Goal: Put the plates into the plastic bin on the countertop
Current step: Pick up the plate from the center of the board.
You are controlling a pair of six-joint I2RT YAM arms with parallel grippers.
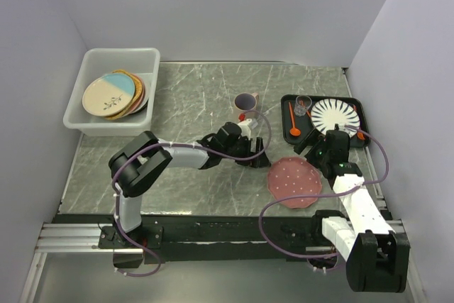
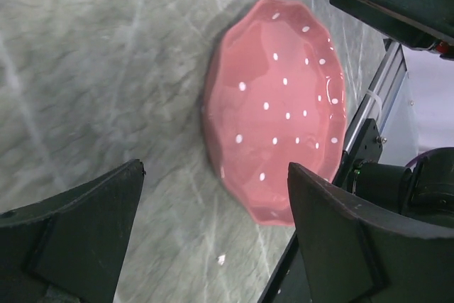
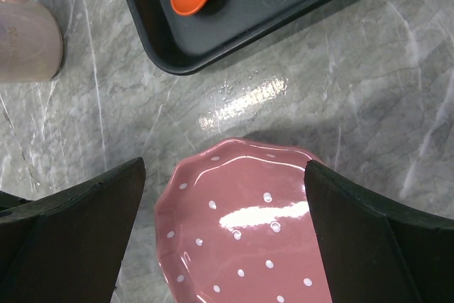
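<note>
Pink dotted plate [image 1: 294, 182] flat on countertop [image 1: 191, 97], lower right of top view, near front edge. Plastic bin [image 1: 79, 115] upper left, well apart. Left gripper [image 2: 213, 175] and right gripper [image 3: 225, 168] both spread wide, empty, facing plate. Risk: arms collide over same plate; glossy rim slips, plate shoved off edge.

Lab booth, white walls [image 1: 213, 12], marble-look countertop [image 1: 191, 97]

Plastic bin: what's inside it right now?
The plastic bin holds a stack of plates, cream-and-light-blue plate on top. Only rims beneath show; their count and faces are covered.
</note>
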